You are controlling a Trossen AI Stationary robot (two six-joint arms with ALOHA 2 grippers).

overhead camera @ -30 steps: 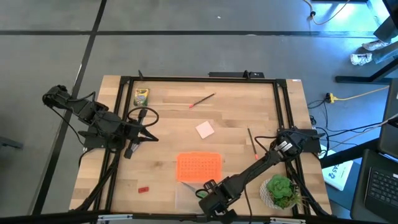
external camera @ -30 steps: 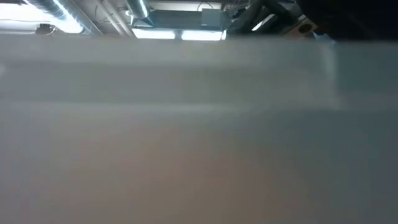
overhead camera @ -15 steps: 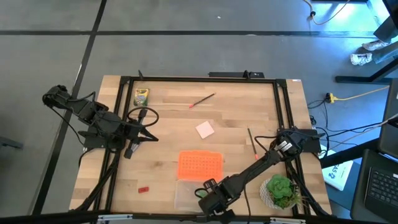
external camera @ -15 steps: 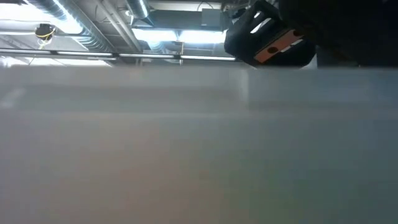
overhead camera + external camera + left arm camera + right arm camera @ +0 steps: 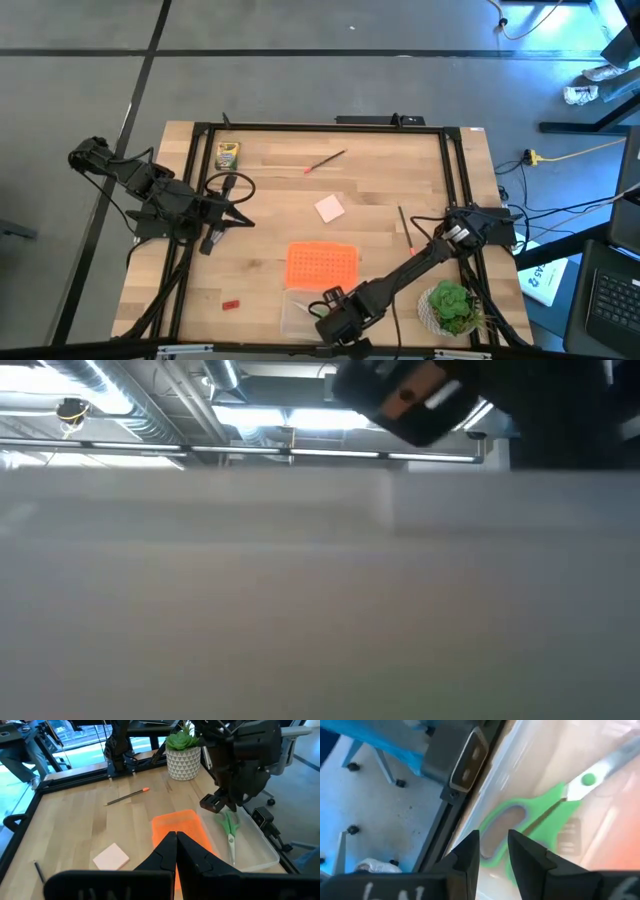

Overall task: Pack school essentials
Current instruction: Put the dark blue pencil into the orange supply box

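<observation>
The green-handled scissors (image 5: 229, 831) lie inside the clear plastic box (image 5: 260, 851) at the table's near edge, blades toward its left end. My right gripper (image 5: 493, 842) points steeply down just above the scissors' handles (image 5: 520, 822), fingers a little apart with nothing between them. My left gripper (image 5: 243, 222) waits shut above the table's left part. Lying on the table are the crayon box (image 5: 228, 155), a red pencil (image 5: 325, 161), the pink pad (image 5: 330, 208), a thin pen (image 5: 404, 222) and the tiny red block (image 5: 231, 302).
The orange perforated lid (image 5: 322, 265) lies against the box's far side. A potted plant (image 5: 450, 308) stands at the near right corner. A black frame (image 5: 320, 127) runs round the table. In the low view the box's wall (image 5: 300, 580) fills nearly everything.
My right gripper has turned a little over the clear box. In the low view its dark body has come up above the box's wall and gone toward that picture's left. The scissors stay in the box.
</observation>
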